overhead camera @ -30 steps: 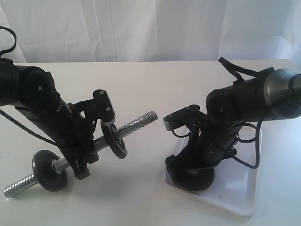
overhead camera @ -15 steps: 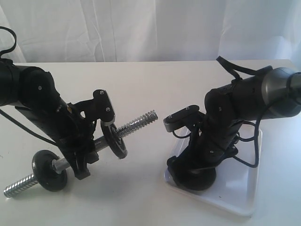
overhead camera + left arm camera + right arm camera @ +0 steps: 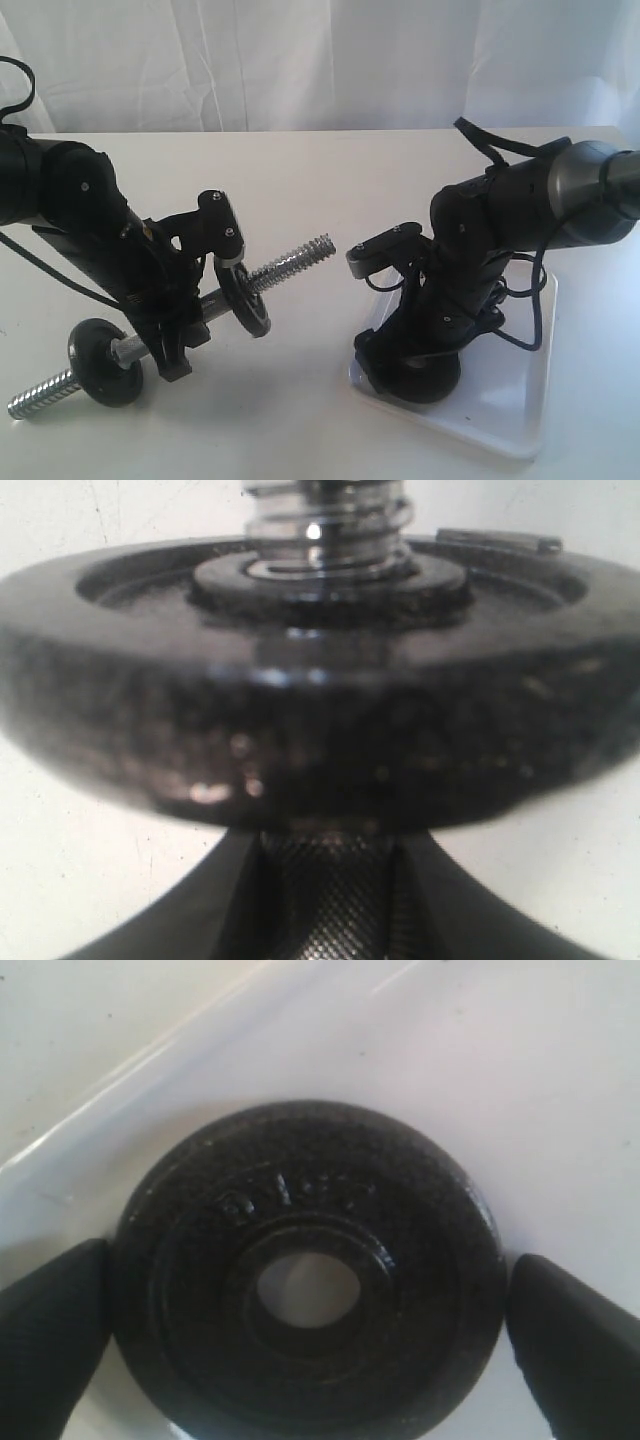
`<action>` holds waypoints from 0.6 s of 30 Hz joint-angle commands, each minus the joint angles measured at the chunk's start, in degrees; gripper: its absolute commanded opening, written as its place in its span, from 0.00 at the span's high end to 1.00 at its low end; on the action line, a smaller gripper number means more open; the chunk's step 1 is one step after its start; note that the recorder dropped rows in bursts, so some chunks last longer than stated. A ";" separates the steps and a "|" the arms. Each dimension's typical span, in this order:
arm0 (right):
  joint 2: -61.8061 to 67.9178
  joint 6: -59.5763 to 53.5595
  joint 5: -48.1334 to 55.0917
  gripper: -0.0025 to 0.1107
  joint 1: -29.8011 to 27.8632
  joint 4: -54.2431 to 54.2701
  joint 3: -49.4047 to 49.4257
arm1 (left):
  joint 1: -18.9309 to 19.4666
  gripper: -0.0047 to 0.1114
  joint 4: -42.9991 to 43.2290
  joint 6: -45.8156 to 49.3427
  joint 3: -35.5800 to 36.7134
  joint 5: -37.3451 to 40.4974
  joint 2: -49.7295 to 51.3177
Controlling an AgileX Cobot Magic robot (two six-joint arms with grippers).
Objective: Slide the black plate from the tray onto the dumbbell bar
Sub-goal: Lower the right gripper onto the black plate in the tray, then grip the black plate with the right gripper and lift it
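surface: white table [image 3: 300,180], with a white tray [image 3: 510,410] on its right side
room: creased white curtain [image 3: 300,60] behind the table
left gripper [image 3: 188,318]: clamped on the middle of the dumbbell bar [image 3: 290,264]; the bar is tilted, with two fitted discs [image 3: 245,298], one on each side of the grip
right gripper [image 3: 418,372]: down in the tray, jaws spread wide, gripping nothing
black plate [image 3: 400,1260]: lies flat in the tray near its rim, between the fingers [image 3: 50,1330]
right wrist only: plate's centre hole and raised lettering; one finger on each side, contact unclear
left wrist only: one disc edge-on and blurred, thread beyond it, knurled bar between the jaws
exterior only: both arms and the whole bar; plate mostly hidden under the right gripper
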 commanded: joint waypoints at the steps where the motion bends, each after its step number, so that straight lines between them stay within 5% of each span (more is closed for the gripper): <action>1: 2.90 1.57 3.29 0.05 0.05 -0.17 0.28 | -0.01 0.96 -2.59 -0.30 -1.45 -2.46 -2.61; 18: 3.14 9.53 5.40 0.05 0.05 -4.62 -0.21 | -0.01 0.96 -2.59 -0.30 -1.45 -2.46 -2.61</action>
